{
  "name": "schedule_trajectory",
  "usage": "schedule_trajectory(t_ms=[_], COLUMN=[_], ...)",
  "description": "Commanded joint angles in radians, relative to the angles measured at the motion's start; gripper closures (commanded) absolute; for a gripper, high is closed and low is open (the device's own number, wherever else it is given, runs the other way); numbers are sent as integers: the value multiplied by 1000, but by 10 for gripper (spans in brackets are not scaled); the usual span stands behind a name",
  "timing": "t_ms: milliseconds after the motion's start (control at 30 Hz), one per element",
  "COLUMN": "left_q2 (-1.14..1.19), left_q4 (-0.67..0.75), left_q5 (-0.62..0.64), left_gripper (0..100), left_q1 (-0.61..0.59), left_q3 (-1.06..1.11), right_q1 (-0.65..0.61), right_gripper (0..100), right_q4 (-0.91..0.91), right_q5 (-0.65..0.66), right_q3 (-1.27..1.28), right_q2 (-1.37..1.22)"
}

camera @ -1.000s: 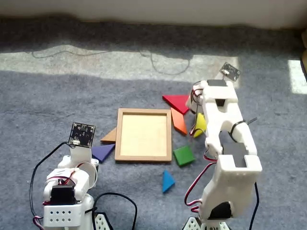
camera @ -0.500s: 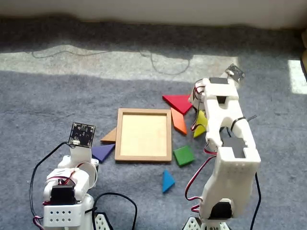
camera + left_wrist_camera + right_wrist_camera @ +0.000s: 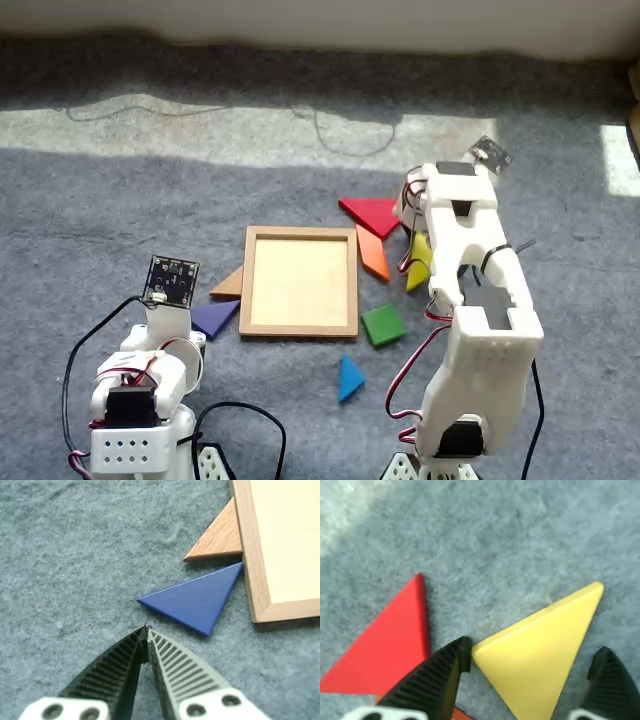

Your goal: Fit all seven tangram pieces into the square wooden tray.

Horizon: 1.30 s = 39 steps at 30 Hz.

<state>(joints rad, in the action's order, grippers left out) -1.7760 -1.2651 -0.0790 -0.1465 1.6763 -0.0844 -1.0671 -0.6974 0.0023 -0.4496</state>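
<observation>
Grey carpeted tabletop, square wooden tray in the middle. My right gripper is spread wide over the yellow triangle, which lies flat between its jaws, with the red triangle just beside one finger. My left gripper is clenched on nothing, its tip just short of the dark blue triangle, which lies against the tray's edge.

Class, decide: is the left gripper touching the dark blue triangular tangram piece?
Apart. The left wrist view shows bare grey carpet between the left gripper, its fingers shut, and the dark blue triangular tangram piece.
</observation>
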Motion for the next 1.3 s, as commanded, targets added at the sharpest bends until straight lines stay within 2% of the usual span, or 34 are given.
schedule_trajectory(t_ms=[0,100,300,633,967,1267], left_q2=[-39,-39,-39,-39,-39,-39], left_q4=[11,11,11,11,11,11], left_q5=[-5,-5,-5,-5,-5,-5], left_gripper=[994,994,994,994,994,994], left_q1=[7,7,7,7,7,7], left_q3=[19,19,19,19,19,19], right_q1=[12,12,12,-21,-183,-364], right_gripper=[732,803,804,804,804,804], right_q4=[-59,-117,-163,-268,-269,-271], right_q5=[-6,-3,2,224,433,569], right_q3=[-62,-108,-133,-176,-133,-131], right_q2=[21,16,21,140,311,311])
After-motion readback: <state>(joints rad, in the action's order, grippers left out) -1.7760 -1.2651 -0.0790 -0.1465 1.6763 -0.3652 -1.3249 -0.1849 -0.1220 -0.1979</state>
